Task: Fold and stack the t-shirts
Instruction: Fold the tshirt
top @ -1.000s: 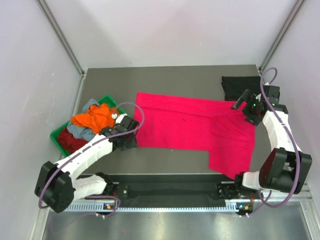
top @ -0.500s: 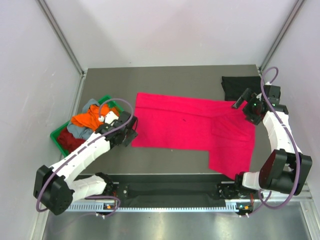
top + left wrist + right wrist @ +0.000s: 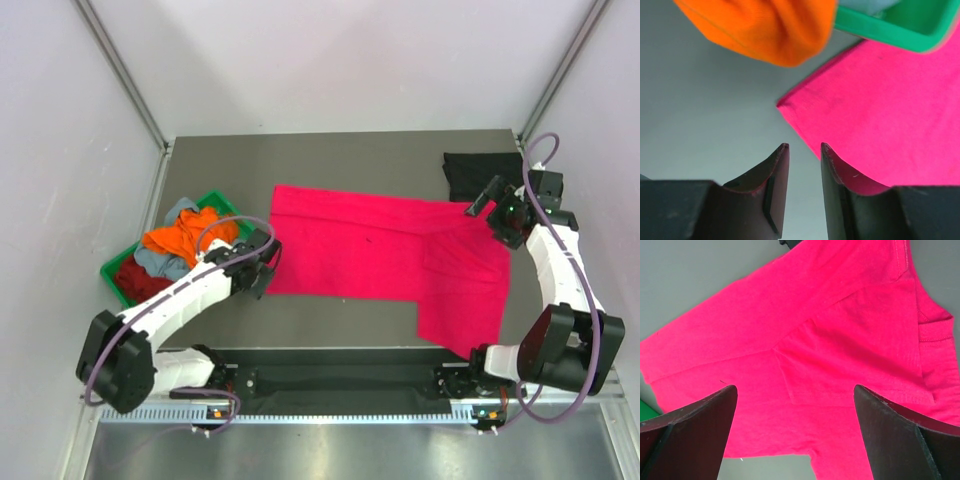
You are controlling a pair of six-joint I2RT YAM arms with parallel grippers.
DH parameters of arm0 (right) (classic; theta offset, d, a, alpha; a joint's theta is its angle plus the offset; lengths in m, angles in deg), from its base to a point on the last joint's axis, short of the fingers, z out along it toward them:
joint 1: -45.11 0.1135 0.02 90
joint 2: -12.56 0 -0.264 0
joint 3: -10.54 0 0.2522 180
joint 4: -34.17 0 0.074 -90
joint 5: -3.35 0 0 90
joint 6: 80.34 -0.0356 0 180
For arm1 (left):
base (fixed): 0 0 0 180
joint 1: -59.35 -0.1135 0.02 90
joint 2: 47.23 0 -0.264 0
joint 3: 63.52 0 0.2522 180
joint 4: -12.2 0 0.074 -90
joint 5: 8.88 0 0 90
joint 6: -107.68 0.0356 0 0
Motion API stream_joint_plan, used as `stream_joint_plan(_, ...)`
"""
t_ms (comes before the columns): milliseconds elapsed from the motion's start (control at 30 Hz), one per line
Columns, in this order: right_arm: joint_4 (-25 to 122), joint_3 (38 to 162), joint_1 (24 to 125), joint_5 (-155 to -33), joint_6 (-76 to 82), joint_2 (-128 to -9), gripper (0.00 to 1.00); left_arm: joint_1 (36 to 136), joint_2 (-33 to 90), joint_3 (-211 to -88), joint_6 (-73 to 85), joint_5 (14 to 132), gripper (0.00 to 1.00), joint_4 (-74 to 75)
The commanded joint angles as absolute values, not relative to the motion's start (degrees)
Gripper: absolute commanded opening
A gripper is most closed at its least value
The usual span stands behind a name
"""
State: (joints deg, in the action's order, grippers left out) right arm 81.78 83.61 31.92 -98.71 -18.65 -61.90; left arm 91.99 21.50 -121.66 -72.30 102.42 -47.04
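The bench (image 3: 350,155) carried everything. Across its middle the pink tee (image 3: 380,250) lay spread flat and sideways, its straight edge to the left and its collar end to the right, where one part reached toward the near edge. At the left side sat the green tray (image 3: 110,270), heaped with an orange tee (image 3: 185,235), a dark red tee (image 3: 140,283) and a grey-blue tee (image 3: 180,210), all crumpled. A black tee (image 3: 475,172) lay neatly folded at the far right corner, just beside the pink one.

The right tool (image 3: 487,196) hung above the pink tee's collar end with its jaws spread as wide as they go, holding nothing. The left tool (image 3: 804,150) sat low at the tee's near-left corner. Its jaws stood only a narrow gap apart, with bare bench showing between them, so it gripped nothing. One finger (image 3: 832,165) overlapped the pink edge in the wrist view. Whether it touched the cloth I could not tell.

The cloth looked thin, light and limp. It would likely sag and drag instead of holding its shape, and a single layer lying flat on the smooth bench might slide away from a pinch. The best holds seemed to be the corners and hemmed edges, where the fabric is doubled. That meant the near-left corner for the left tool and the collar or shoulder seam for the right, so a fold could be carried over evenly.
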Motion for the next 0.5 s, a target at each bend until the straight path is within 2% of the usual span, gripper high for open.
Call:
stream_joint_plan(0, 80.1, 84.8, 31.7, -98.2, -19.2, -59.7, 1.00, 91.9, 25.4, -123.2, -77.6, 104.3, 0.37, -48.3)
stream_joint_plan(467, 79.7, 83.8, 31.7, -97.4, -18.5, -59.8, 1.00, 91.4, 32.8, -121.7, -78.2, 105.4, 0.42, -43.7)
